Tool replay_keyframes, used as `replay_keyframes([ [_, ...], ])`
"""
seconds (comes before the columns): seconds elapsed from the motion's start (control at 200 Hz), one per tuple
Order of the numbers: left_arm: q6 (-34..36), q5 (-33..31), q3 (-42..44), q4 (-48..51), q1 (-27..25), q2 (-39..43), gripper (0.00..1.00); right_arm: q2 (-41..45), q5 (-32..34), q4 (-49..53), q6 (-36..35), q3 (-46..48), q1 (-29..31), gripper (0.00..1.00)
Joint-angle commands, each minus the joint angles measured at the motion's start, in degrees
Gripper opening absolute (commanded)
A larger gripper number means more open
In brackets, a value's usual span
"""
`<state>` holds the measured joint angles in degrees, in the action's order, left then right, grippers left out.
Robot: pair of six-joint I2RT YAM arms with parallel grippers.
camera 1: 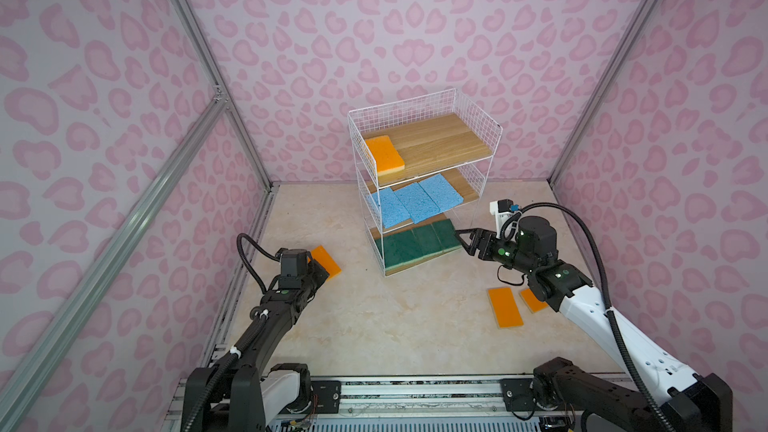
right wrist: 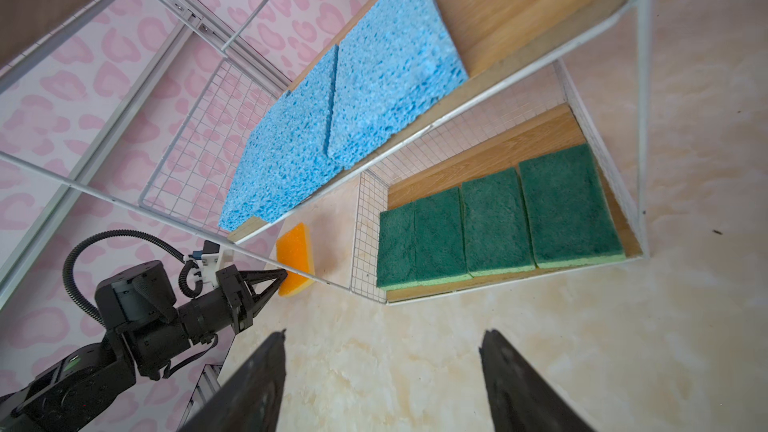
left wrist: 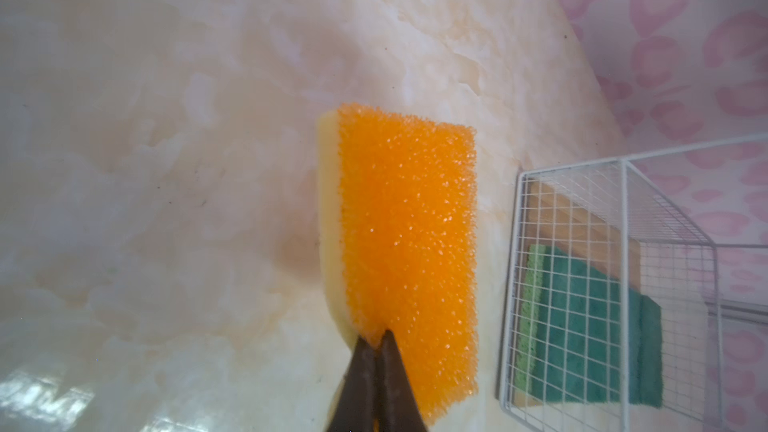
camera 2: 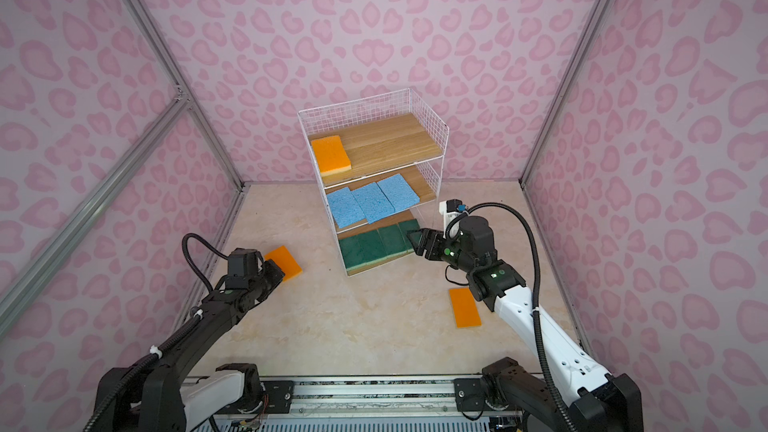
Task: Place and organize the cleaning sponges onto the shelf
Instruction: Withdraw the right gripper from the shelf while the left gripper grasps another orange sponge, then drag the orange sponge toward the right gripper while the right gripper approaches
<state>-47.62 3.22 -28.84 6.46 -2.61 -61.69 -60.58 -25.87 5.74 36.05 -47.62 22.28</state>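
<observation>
Left jaws clenched on orange sponge point(left wrist: 407, 234); right jaws released, empty. We'd lift it level and land it beside the placed sponge point(camera 1: 384, 154) at the top board's point(camera 1: 440, 141) left edge.

The white wire-grid shelf with oak boards point(camera 1: 478, 126) stands open in front, with mesh on its sides and back. Up top, there's wide bare wood right of the orange-topped sponge point(camera 1: 384, 153). The middle board is crowded by three light blue sponges point(camera 1: 415, 201). The bottom board is filled across by four dark green sponges point(camera 1: 417, 243). The marbled tabletop point(camera 1: 395, 326) is bare in the middle, and two loose orange sponges point(camera 1: 505, 307) clutter the right.
</observation>
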Motion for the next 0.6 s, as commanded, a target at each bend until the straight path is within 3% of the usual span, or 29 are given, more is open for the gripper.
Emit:
replay_keyframes([
  [0.0, 0.8, 1.1, -0.3, 3.3, -1.5, 3.3, 0.04, 0.7, 0.0, -0.4, 0.7, 1.2, 1.4, 0.75],
  [0.235, -1.9, 1.2, 3.2, 4.6, -8.0, 11.4, 0.03, 0.7, 3.8, -1.4, 1.8, 3.2, 9.7, 0.77],
  [0.595, -6.0, -1.9, 6.4, 4.5, -20.5, 16.3, 0.03, -1.0, 7.2, -4.6, 5.6, 5.3, 18.7, 0.80],
])
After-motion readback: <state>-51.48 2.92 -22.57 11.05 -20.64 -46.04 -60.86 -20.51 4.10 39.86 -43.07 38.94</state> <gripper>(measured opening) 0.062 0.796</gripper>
